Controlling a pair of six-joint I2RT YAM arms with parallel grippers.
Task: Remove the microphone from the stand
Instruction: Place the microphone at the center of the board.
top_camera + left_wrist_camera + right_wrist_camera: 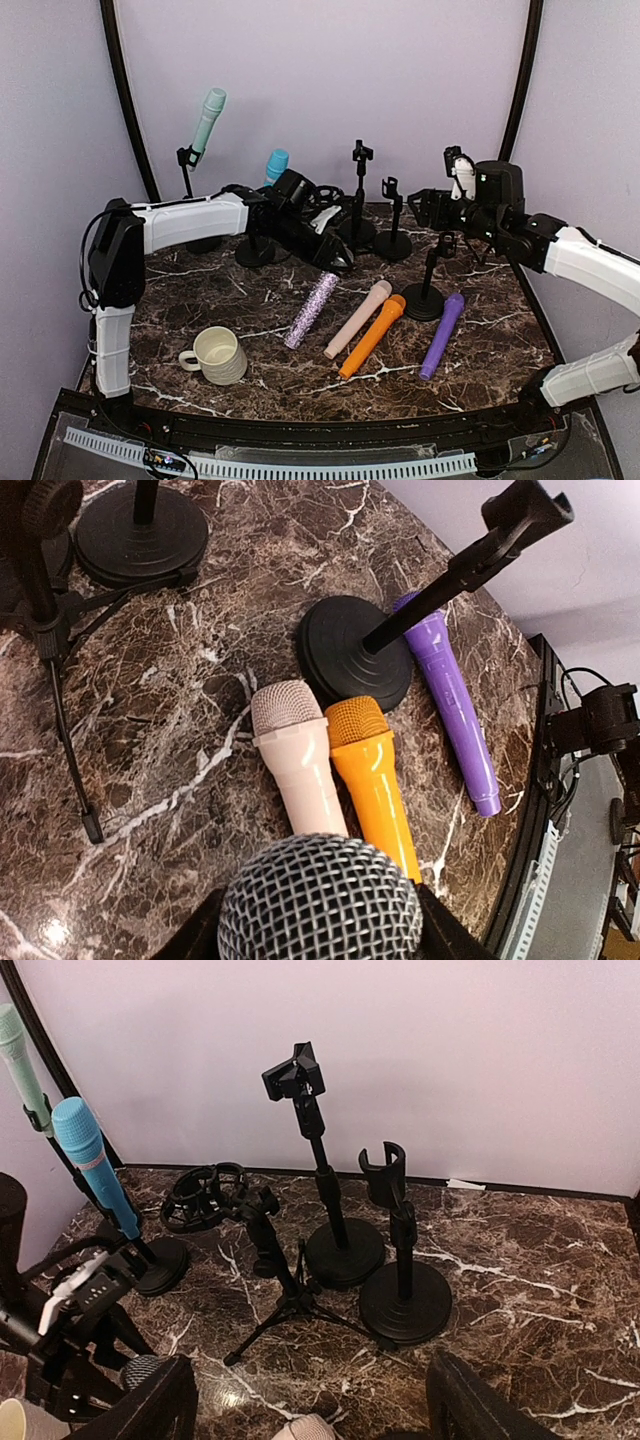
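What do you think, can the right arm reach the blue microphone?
Probably not easily: the left arm stretches beside the blue microphone, and empty stands sit between it and the open right claw.

The table (250, 300) is dark marble veined white. The stands (393, 243) are black. 6 mics: mint mic (209, 118), blue mic (276, 163), glittery lilac mic (312, 309), pale pink mic (358, 318), orange mic (371, 336), purple mic (442, 335). The mug (220, 355) is cream.
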